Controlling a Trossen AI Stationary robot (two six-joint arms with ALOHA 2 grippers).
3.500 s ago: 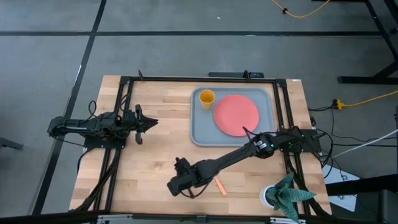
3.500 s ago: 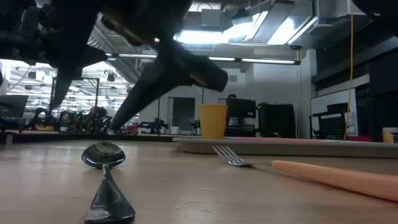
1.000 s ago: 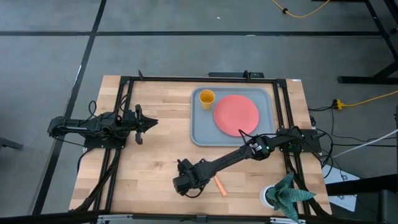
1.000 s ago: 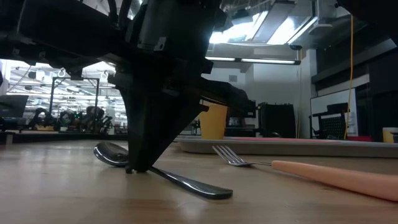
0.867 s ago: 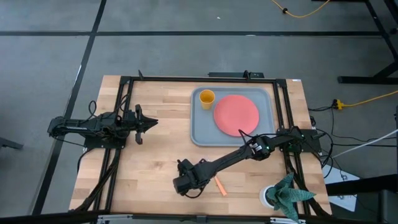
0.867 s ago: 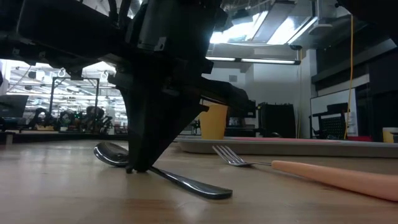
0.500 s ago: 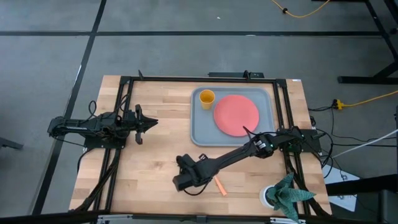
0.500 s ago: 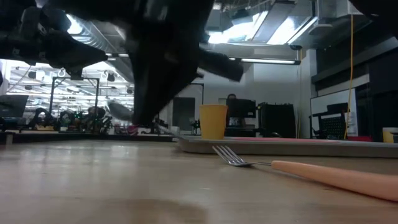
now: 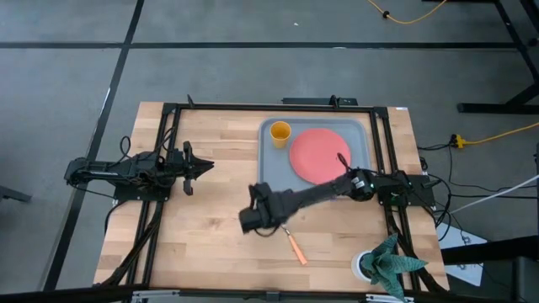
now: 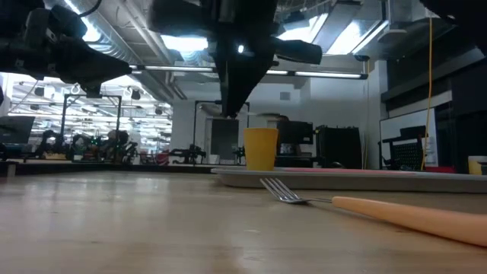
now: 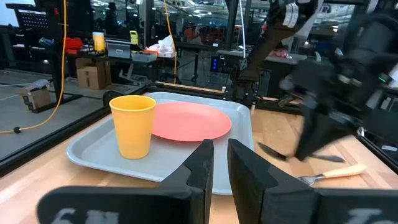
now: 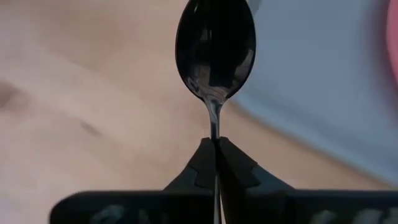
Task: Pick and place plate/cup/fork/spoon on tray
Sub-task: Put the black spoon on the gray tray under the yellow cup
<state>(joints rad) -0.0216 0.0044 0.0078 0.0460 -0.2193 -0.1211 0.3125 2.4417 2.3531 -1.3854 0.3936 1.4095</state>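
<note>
Lifted off the worktop (image 9: 210,168) since a second ago: the spoon (image 12: 216,46), carried up and toward the tray (image 9: 271,178) by the right gripper (image 9: 255,220), the low view now bare of it where it lay.

Parked at far left over the worktop's left edge, well apart from the tableware: the left gripper (image 9: 200,167), fingers (image 11: 200,163) drawn near together with a narrow gap and nothing between them.

Hanging mid-worktop, just beside the tray's near-left corner: the right gripper, closed tight on the spoon's thin handle, bowl pointing forward past the fingertips, held clear of the wood. In the right wrist view, bowl tip over the line where wood meets grey-blue tray.

Lying on the worktop just right of and nearer than that gripper: the fork (image 9: 292,244), tan handle toward the near edge, tines toward the tray, not yet collected.

Set on the tray already: the cup (image 9: 280,131) upright in the far-left corner, the plate (image 9: 318,155) to its right, filling most of the tray's right half.

Key relation for the coming move: open tray floor ahead and slightly right of the held spoon, along its own long axis, in the strip left of the plate and nearer than the cup. Right arm much the nearer; likely a short reach forward before release, with care not to strike the plate rim.
</note>
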